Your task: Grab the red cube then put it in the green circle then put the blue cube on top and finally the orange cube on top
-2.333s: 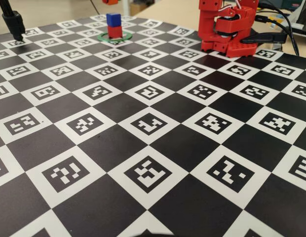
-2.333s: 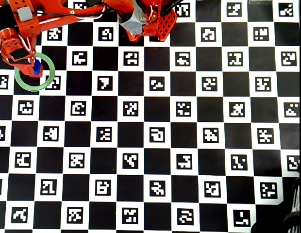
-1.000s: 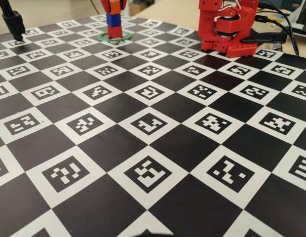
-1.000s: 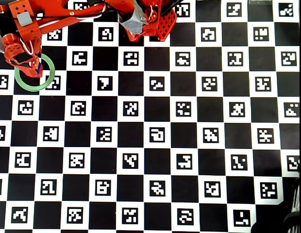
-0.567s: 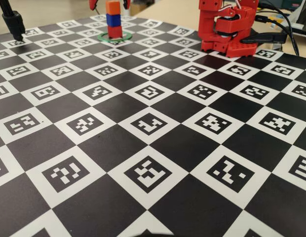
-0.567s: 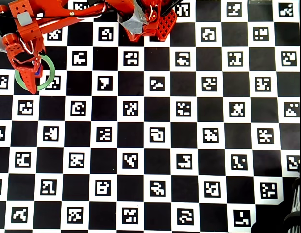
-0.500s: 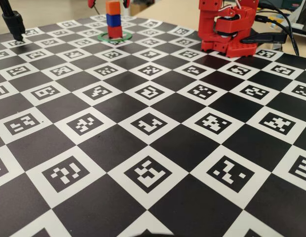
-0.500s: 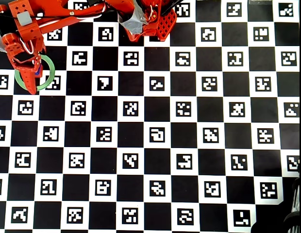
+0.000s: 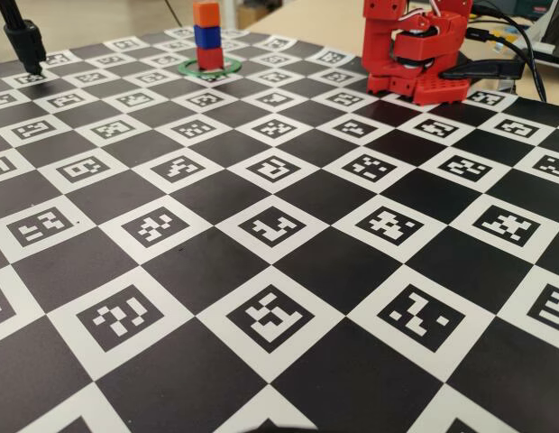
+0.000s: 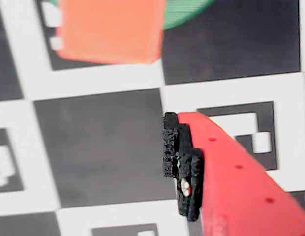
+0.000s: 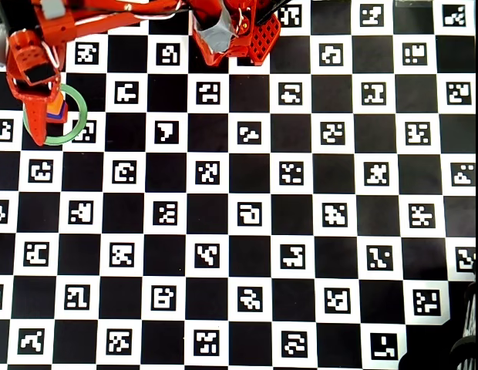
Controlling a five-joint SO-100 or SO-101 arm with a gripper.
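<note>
No readable text, labels, brands or numbers anywhere. Only markings are black-and-white fiducial codes printed in the white squares of the checkerboard mat (image 9: 261, 225), same in the overhead view (image 11: 247, 216). Machine patterns, not legible characters.

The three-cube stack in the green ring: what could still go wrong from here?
1. The small bright-orange cube tops a narrow tower over the deep-blue cube and matte red cube; a bump could topple it.
2. In the overhead view the red claw overlaps the thin green ring, so retreating sideways might clip the stack.
</note>
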